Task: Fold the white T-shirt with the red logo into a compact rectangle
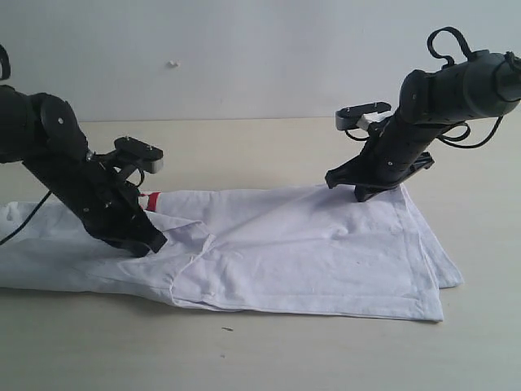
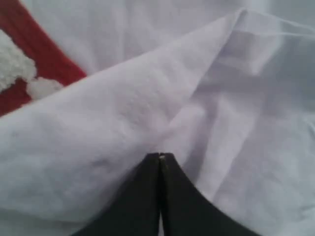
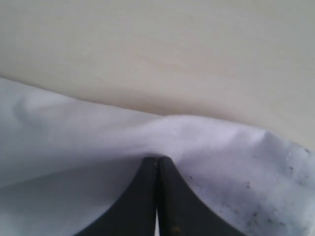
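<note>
Widest of all is the pale beige, smooth matte tabletop (image 1: 260, 138), bare out beyond both tools. Across it sprawls the white T-shirt (image 1: 309, 252), soft creased cotton, lying flat in doubled layers. Its long axis runs from past the left gripper (image 1: 146, 244) straight over to the right gripper (image 1: 366, 194) and a little beyond. The hem end, squared off and layered, sits out past the right tool. The other end is cut off by the exterior view's edge, behind the black jointed left arm (image 1: 73, 179).

The black right arm (image 1: 431, 106) slants down onto the shirt's far edge. Its jaws are pressed fully together, and the cloth puckers into a small ridge right at the tips (image 3: 157, 158), so it has the hem edge pinched. Bare table begins just beyond those tips. Tiny dark specks (image 3: 251, 206) dot the fabric beside them.

The left tool's jaws are also tight together (image 2: 160, 156), nipping a folded-over flap whose crease runs away from the tips.

Smallest is the red logo (image 1: 151, 200), just a sliver peeking out beside the left gripper. Up close it is fuzzy red pile (image 2: 34, 59) with lumpy white towelling shapes. The flap covers most of it, so the letters cannot be read. Collar and sleeves are hard to make out among the folds.
</note>
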Motion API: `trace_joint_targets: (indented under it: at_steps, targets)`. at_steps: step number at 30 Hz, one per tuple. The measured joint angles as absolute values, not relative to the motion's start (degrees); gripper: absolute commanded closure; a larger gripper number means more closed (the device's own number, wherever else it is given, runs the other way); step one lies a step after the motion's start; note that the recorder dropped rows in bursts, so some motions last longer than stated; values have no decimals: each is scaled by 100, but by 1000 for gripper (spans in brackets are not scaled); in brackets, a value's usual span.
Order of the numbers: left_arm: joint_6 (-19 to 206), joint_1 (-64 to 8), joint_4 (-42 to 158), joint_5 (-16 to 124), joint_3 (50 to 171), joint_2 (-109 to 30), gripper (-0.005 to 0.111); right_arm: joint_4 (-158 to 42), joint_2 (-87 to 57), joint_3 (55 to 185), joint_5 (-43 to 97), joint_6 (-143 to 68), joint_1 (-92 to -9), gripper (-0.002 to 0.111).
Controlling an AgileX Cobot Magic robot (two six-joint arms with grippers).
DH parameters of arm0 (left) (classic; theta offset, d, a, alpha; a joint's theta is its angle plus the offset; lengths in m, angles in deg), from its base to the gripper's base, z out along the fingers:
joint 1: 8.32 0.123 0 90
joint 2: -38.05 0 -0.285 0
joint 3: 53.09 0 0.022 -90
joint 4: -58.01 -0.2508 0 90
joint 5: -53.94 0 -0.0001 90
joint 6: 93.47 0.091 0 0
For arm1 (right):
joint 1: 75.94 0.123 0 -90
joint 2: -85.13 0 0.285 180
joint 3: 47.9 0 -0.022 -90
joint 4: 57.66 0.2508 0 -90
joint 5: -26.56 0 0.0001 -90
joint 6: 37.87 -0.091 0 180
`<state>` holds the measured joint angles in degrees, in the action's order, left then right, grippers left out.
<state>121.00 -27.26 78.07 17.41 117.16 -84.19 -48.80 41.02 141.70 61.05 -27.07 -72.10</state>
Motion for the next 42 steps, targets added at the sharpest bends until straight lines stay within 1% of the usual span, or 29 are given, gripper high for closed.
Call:
trace_joint_targets:
  at_steps: [11,18,22,26,29,31,32,34,35,36,38,39,40,42]
  targets:
    - [11914,-2726,7753,2381,12120,-8475,107,-4880,4102,14170,6095,-2707,-7210,108]
    - [11808,-2726,7753,2992,12144,-8475,107,-4926,4102,14170,6095,-2707,-7210,108]
    - [11605,-2696,7513,3018,12144,-8289,107,-4935,4102,14170,6095,-2707,-7210,108]
    - [11350,-2481,7106,2456,12151,-8211,107,-4935,4102,14170,6095,-2707,-7210,108]
    - [10260,-2192,6117,1916,12151,-8175,107,-4935,4102,14170,6103,-2707,-7210,108]
    - [9671,-1741,5801,1739,12151,-8078,107,-4935,4102,14170,6107,-2707,-7210,108]
    - [9550,-1402,5752,1597,12128,-8037,106,-4935,4102,14170,6107,-2707,-7210,108]
    - [9472,-846,5801,1520,11983,-8010,95,-4948,4102,14170,6107,-2707,-7210,108]
    - [9461,-609,5941,1534,11912,-8010,81,-4948,4102,14170,6118,-2707,-7210,106]
    - [9476,-309,6136,1534,11859,-8010,76,-4948,4102,14170,6118,-2707,-7210,105]
    - [9640,13,6447,1564,11848,-8010,53,-4948,4102,14170,6118,-2707,-7210,101]
    - [9774,139,6639,1578,11848,-8010,46,-4948,4102,14170,6118,-2707,-7210,100]
    - [9886,232,6816,1590,11840,-8010,43,-4948,4102,14170,6118,-2707,-7210,99]
    - [10176,455,7262,1604,11840,-8010,46,-4948,4102,14170,6118,-2707,-7210,97]
